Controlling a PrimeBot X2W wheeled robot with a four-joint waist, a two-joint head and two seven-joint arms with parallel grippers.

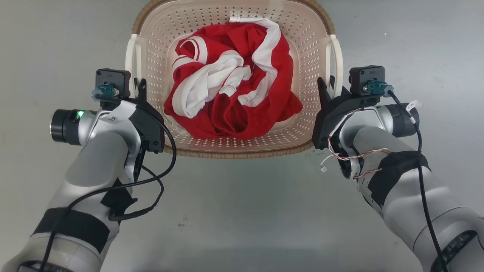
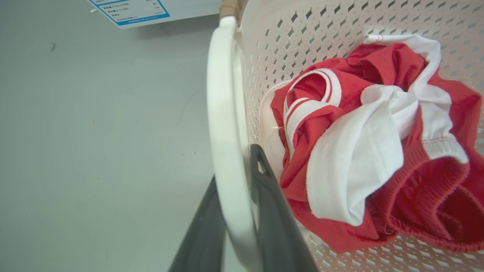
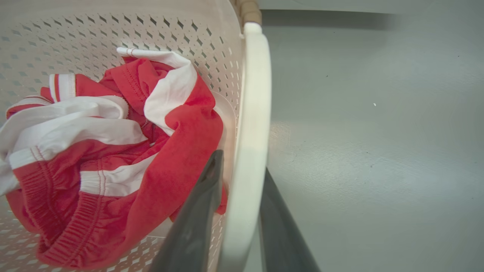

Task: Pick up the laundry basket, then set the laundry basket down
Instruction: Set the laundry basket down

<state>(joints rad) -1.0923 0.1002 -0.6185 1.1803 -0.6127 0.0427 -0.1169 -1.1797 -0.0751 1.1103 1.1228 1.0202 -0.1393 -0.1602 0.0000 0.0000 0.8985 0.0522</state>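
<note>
Laundry basket (image 1: 234, 153) handles (image 2: 227, 113) clamped by left fingers (image 2: 274, 215) and right fingers (image 3: 198, 219).

Blue-bordered label (image 2: 130, 11) on a white panel (image 2: 189, 7), print illegibly small.

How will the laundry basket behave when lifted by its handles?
Probably light: the laundry basket is perforated plastic holding only red-and-white clothing. Likely stiff. Left gripper and right gripper straddle opposite handles, so it should lift level.

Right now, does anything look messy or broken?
Yes, a little. Thin red and white wires hang loose off the right arm, with a small white plug dangling free. The red and white clothes lie crumpled in the basket. The basket itself looks whole.
</note>
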